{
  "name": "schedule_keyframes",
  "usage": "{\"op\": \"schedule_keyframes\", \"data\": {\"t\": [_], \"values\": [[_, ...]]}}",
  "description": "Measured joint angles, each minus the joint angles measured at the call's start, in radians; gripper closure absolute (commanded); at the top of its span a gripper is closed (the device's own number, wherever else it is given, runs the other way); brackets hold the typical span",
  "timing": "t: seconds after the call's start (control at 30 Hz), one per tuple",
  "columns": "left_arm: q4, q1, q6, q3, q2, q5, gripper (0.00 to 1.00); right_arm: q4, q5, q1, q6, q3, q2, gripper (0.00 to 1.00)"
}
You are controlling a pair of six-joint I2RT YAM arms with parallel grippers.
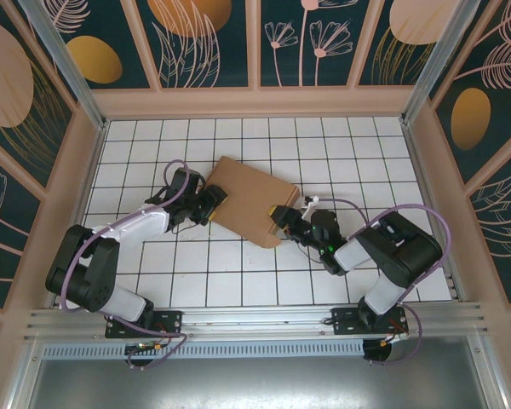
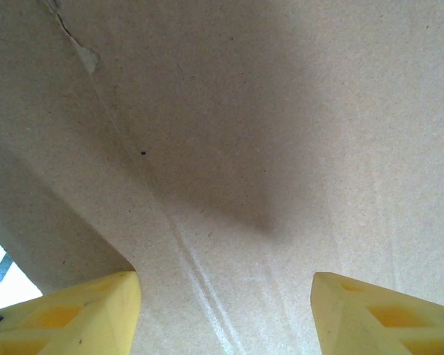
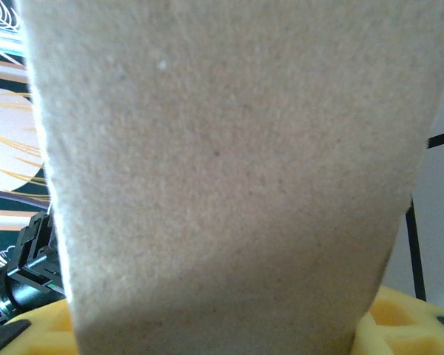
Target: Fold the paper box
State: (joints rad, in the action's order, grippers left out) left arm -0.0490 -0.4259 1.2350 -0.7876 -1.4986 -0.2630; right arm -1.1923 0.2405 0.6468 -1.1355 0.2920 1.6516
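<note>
Left hand (image 2: 226,290) spread wide, close before the paper box (image 2: 229,133)

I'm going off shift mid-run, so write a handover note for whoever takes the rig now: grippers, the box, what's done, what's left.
Left gripper: at the left edge of the paper box, fingers apart with cardboard close ahead; grip unclear.
Right gripper: at the box's near right corner, a cardboard panel filling the gap between its fingers, seemingly clamped.
Box: mid-way across the table, lying at an angle.
Done: from above the main panels appear folded over.
Left: probably seating the end flaps; check both ends before letting go.
</note>
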Motion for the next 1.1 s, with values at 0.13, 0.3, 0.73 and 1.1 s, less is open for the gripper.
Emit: {"op": "schedule_keyframes", "data": {"t": [0.13,0.3,0.73,1.1], "values": [[0.009,0.000,0.000,0.009,0.004,-0.002,0.37,0.019,0.000,0.000,0.000,0.001,-0.011,0.66],[0.002,0.000,0.000,0.011,0.021,-0.001,0.37,0.023,0.000,0.000,0.001,0.001,-0.013,0.66],[-0.016,-0.001,0.004,0.041,0.076,-0.008,0.37,0.024,0.023,0.000,0.004,0.001,-0.013,0.66],[-0.007,-0.001,0.006,0.068,0.087,-0.014,0.37,0.023,0.034,0.002,0.012,0.001,-0.013,0.66]]}}
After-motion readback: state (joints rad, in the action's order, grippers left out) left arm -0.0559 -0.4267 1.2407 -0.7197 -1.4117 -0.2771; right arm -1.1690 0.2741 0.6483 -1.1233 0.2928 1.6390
